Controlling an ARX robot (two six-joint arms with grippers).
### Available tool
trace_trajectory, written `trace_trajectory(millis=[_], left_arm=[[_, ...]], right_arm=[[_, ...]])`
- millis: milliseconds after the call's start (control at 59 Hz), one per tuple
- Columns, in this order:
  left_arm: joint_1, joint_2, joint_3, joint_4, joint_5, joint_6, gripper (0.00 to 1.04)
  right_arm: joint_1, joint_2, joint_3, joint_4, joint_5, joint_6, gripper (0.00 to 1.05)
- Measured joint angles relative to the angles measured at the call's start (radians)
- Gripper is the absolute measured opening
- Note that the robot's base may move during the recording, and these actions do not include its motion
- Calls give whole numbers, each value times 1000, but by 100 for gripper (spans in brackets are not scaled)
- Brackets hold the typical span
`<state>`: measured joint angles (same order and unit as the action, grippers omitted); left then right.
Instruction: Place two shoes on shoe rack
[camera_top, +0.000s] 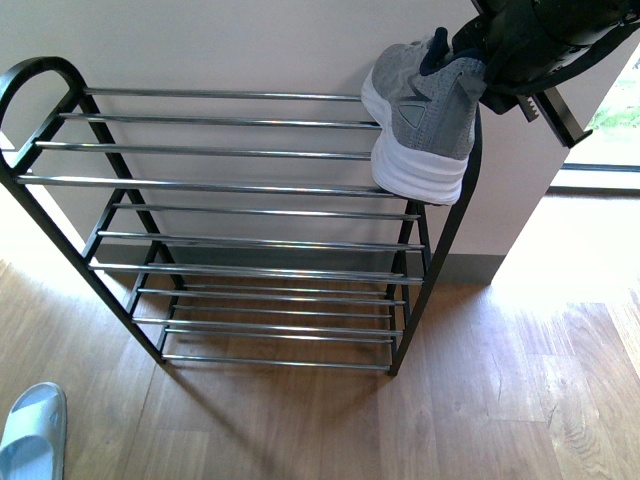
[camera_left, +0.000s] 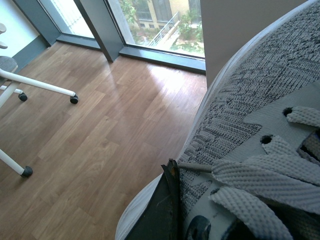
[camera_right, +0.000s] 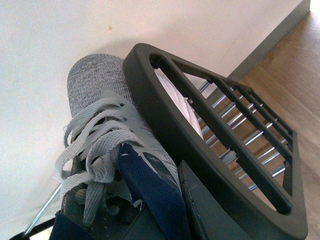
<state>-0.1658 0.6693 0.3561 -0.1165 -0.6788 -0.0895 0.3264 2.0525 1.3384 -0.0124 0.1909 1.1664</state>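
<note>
While clamped at its collar by right claw (camera_top: 476, 64), grey sneaker (camera_top: 425, 125) tilted on top bars of rack (camera_top: 240, 185), right end; left claw (camera_left: 169, 215) beside sneaker laces, hold impossible to tell; blue slide (camera_top: 30, 432) on floor (camera_top: 500, 400).

Shoe rack (camera_top: 45, 63): one. I count four chrome bars (camera_top: 220, 122) on its top tier. Grey sneaker (camera_top: 425, 120): one, at that tier's right end. Grey sneaker also fills my left wrist view; same or second, cannot tell. Pale blue slide (camera_top: 30, 430): one. Chair casters (camera_left: 74, 100): three.
</note>
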Motion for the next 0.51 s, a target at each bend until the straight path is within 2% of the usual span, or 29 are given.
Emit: trace_trajectory(millis=[339,508], left_arm=[[0,0,0,0,-2,0,2],[0,0,0,0,-1,0,2]], right_arm=[[19,0,-5,21,27,23,1],[18,-15,-18,5,3,39,32]])
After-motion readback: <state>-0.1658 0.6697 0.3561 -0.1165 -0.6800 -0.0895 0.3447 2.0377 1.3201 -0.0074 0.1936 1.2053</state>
